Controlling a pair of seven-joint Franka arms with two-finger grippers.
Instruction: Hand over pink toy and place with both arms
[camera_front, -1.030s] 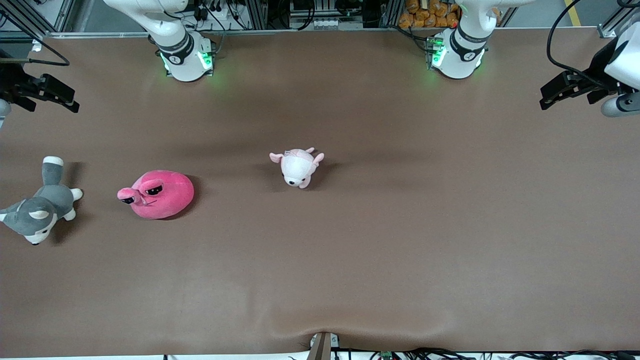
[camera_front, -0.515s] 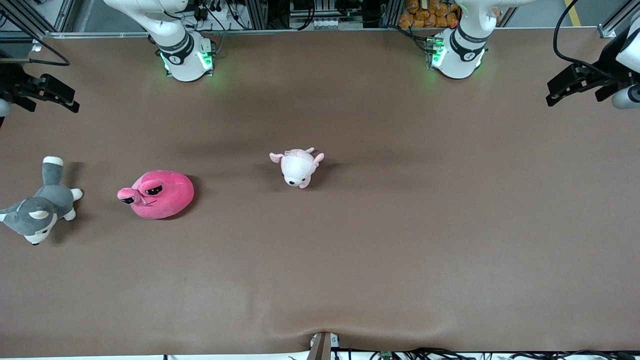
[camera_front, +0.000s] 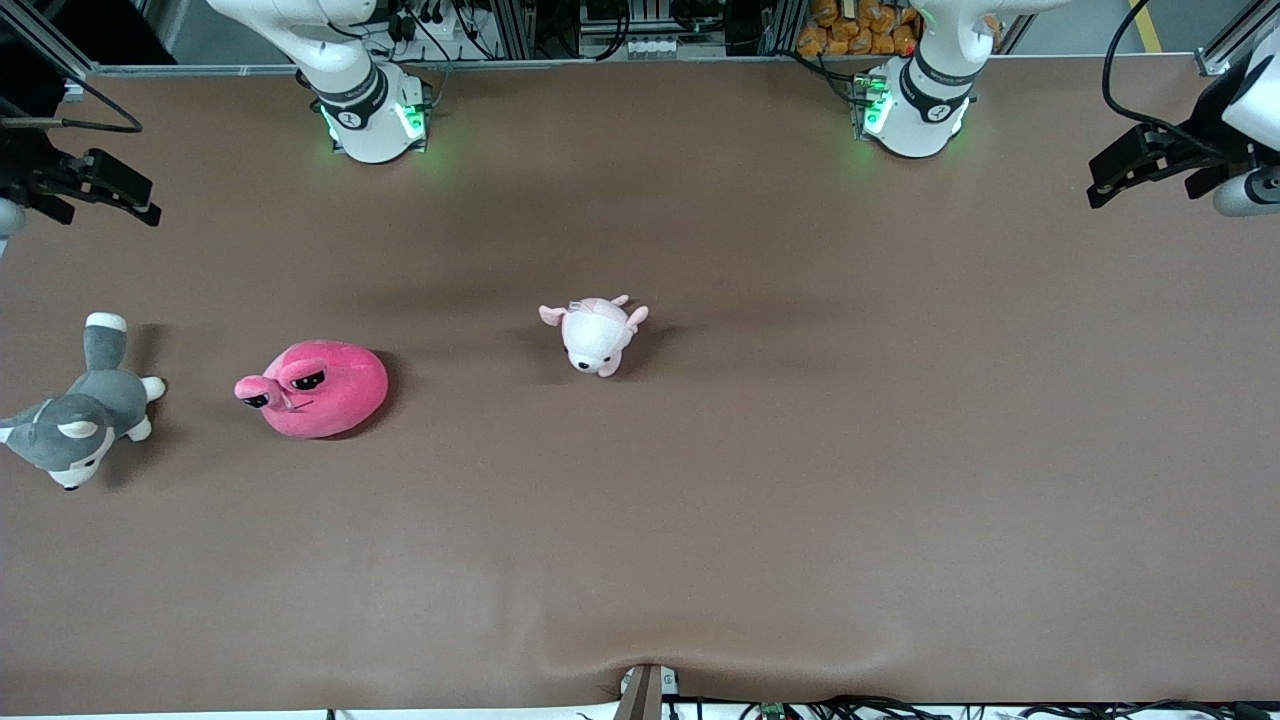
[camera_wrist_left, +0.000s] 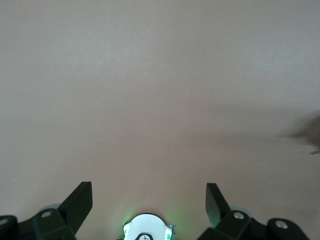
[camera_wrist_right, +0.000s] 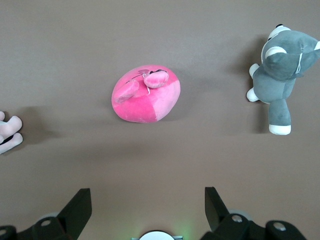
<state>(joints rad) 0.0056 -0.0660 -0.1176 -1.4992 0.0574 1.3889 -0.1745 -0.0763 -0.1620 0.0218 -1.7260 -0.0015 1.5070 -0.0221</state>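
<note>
On the table (camera_front: 700, 520), going from the right arm's end to the left arm's end, there is first the grey husky plush (camera_front: 75, 420), then just beside it the pink toy (camera_front: 318, 388), then the small pale plush (camera_front: 595, 332) near the middle, a little farther from the front camera. My right gripper (camera_front: 125, 195) hangs high over the table edge at its own end, fingers apart and empty; in its wrist view the pink toy (camera_wrist_right: 145, 95) lies well below. My left gripper (camera_front: 1120, 175) waits over its own end, also spread wide, holding nothing. The danger, I think, is that I descend on the wrong plush, because the husky lies close, or that the soft round body slips out during the exchange.
</note>
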